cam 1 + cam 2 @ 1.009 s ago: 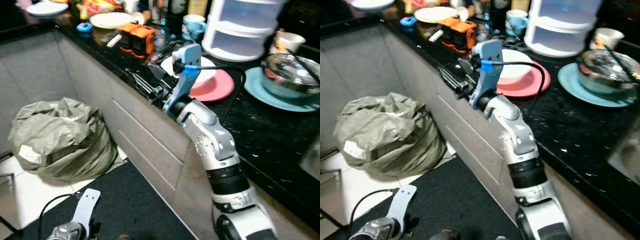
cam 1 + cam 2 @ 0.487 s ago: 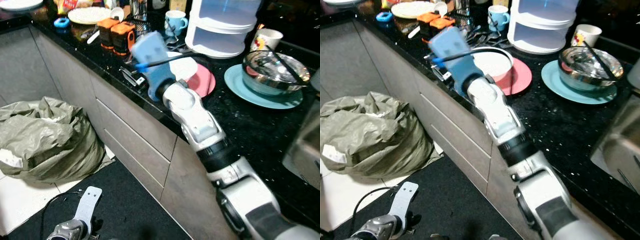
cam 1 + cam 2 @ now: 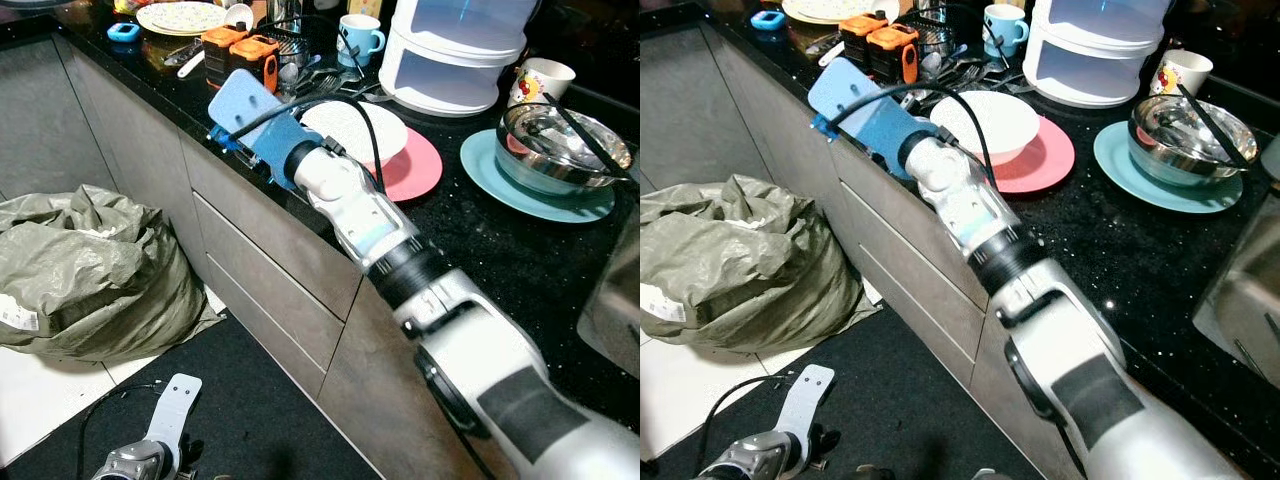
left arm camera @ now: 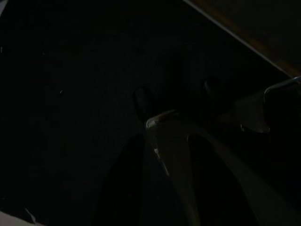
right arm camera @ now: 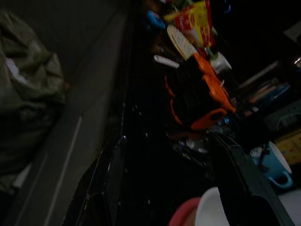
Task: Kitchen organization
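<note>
Black stone worktop (image 3: 470, 250), upper frame, carries white bowl (image 3: 985, 125) on pink plate (image 3: 1045, 160); right tool (image 5: 188, 188) gapes wide beside them.

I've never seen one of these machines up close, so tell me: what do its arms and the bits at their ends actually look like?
The right arm is glossy silver with rounded segments, black bands at its joints and a dark grey panel near the shoulder. Its wrist ends in a flat light-blue plate, with a black cable looping over it. Each arm ends in long black fingers. The left arm's end shows a pale silver bracket with holes and a thin black cable.
</note>
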`<state>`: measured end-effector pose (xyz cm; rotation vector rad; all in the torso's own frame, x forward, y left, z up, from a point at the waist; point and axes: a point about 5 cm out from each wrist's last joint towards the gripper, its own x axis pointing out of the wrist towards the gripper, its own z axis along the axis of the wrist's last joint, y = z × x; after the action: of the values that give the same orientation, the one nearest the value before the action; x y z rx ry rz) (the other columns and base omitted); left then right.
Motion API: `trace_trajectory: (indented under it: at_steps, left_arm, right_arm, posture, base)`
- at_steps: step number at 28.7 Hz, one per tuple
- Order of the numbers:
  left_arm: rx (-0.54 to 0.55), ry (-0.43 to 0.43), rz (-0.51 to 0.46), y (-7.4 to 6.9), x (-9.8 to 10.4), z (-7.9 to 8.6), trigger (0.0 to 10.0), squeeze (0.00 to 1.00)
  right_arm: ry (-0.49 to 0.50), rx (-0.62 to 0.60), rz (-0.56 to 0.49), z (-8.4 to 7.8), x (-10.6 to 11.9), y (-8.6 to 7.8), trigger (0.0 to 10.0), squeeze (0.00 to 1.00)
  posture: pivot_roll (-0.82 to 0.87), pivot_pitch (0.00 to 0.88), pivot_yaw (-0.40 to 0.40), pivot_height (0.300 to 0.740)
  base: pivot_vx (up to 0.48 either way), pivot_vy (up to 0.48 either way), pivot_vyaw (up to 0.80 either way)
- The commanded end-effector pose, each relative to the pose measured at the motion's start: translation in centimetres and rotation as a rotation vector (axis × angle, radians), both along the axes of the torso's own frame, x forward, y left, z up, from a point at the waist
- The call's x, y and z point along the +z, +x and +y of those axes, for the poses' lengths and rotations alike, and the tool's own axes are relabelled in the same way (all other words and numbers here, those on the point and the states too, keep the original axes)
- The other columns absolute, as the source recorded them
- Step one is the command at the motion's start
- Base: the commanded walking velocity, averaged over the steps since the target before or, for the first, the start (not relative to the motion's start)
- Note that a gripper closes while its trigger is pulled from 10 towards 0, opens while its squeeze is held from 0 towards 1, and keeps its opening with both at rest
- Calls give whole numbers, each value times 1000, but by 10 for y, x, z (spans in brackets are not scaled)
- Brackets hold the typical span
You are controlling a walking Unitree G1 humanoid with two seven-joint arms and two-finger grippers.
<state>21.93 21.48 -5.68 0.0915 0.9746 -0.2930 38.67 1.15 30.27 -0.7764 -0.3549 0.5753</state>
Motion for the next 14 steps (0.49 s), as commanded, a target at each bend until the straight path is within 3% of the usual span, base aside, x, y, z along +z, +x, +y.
trace_trajectory:
  at_steps: [1, 3, 14]
  left_arm:
    - [3, -6, 25, -9, -6, -2, 10000, 0]
    - [0, -7, 27, -9, -6, -3, 10000, 0]
    - [3, -8, 26, -10, -7, -3, 10000, 0]
  right_arm:
    - [-47, -41, 23, -9, 0, 6, 10000, 0]
    - [-59, -93, 67, -20, -2, 12, 10000, 0]
    - [-109, -174, 185, -38, -7, 22, 10000, 0]
  posture:
    - [36, 162, -64, 740]
    - [36, 157, -64, 740]
    - [40, 158, -61, 740]
  base:
    - [0, 0, 0]
    - [0, 0, 0]
    - [0, 0, 0]
